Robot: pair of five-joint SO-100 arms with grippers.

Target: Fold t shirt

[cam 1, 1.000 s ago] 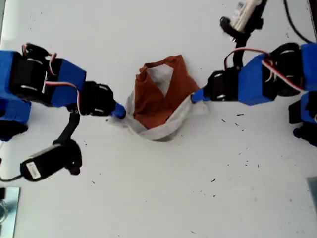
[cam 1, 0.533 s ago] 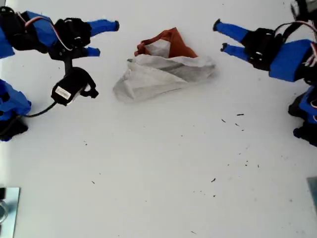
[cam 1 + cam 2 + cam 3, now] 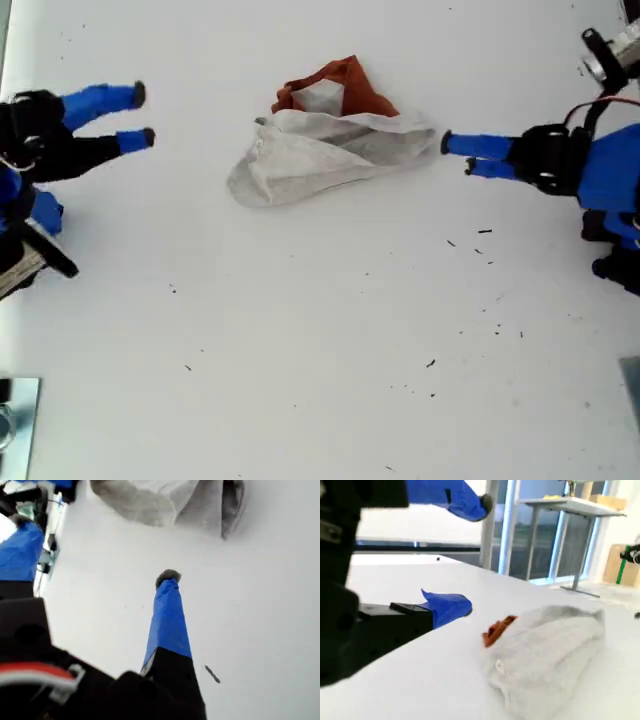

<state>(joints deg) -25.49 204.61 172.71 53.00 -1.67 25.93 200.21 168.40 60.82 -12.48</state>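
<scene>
- Risk: the t shirt is a loose grey heap over orange, so a pinch may catch several layers and bunch it.
- It lies mid-tabletop, toward the exterior view's top edge.
- My first claw, mostly open and empty, sits just beside it.
- My second claw, wide and empty, is well apart.

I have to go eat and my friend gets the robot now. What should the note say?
My first gripper: open, empty, tips just off the t shirt on the exterior view's right.
My second gripper: wide open, empty, well clear of it on the exterior view's left.
T shirt: a crumpled heap on the white table, grey cloth on top, orange showing at the far edge.
Done: no neat fold shows yet.
Left: probably spread it flat, then fold it.
</scene>
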